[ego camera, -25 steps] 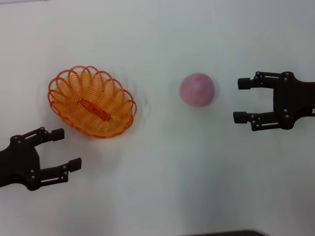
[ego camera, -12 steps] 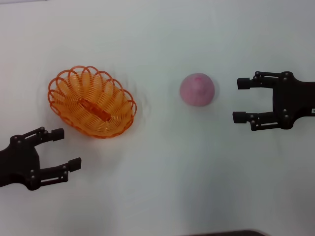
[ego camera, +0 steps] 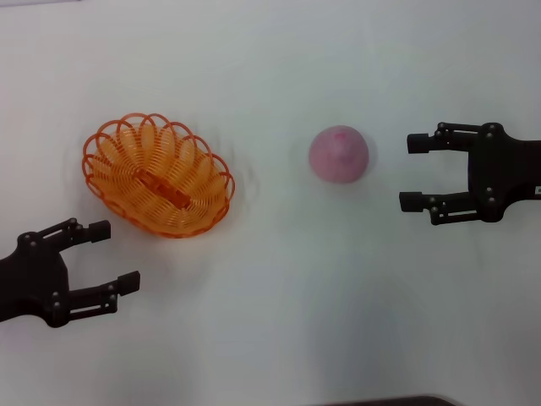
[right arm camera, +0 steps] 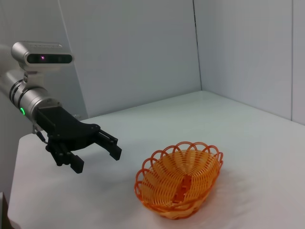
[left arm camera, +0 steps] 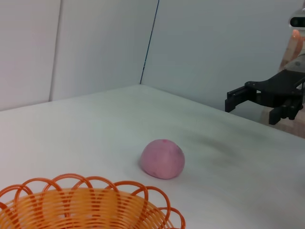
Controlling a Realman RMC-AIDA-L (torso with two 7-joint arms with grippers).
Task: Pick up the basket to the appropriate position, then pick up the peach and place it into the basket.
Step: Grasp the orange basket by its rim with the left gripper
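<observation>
**Nothing has moved in the last second: both arms wait with fingers spread**

Compare the head view now with the two earlier ones and you find no shift: the shallow oval orange wire-weave plastic basket [ego camera: 158, 176] sits in the same spot on the white counter [ego camera: 279, 313], and the round matte pink peach [ego camera: 339, 155] lies well apart from it, toward your right. You should read this as the task not yet begun; the basket has still to be lifted and set in position before the peach can go in.

Your left gripper [ego camera: 106, 256] hovers near the basket's near-left edge without touching it, fingers wide apart and holding nothing. Your right gripper [ego camera: 410, 172] hangs just beside the peach on its right, fingers likewise spread wide, empty, clear of the fruit. The right wrist view confirms the left gripper's open fingers beside the basket; the left wrist view shows the peach alone on the counter beyond the basket's scalloped rim
</observation>
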